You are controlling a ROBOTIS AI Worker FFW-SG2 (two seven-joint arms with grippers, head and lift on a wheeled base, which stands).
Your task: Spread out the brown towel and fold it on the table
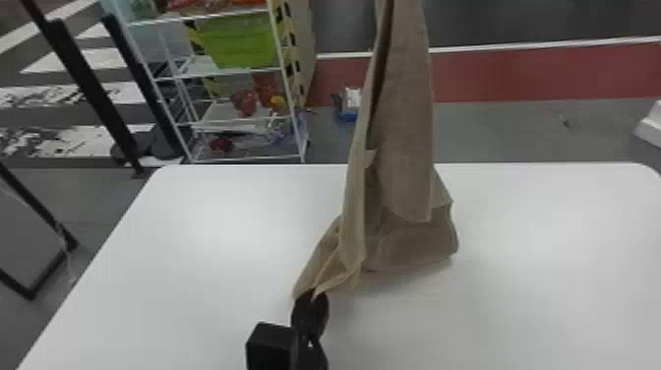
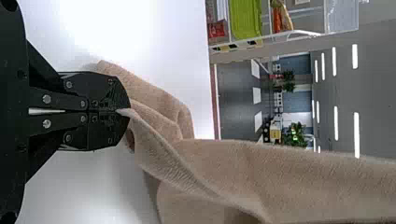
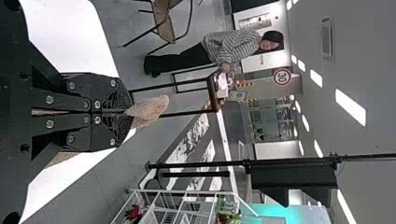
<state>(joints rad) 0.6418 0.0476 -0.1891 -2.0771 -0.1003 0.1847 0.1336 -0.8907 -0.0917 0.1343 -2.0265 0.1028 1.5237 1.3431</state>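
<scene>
You are pinching one tip of the brown towel [image 1: 403,123] in your left gripper [image 1: 311,296], its jaws pressing together on the cloth over the table [image 1: 196,246]. In the right wrist view, your right gripper [image 3: 127,112] is clamping another bit, probably a corner. The towel is hanging in a tall, narrow drape in front of the table's far edge, its lower folds lying bunched on the top, between the far corners.
</scene>
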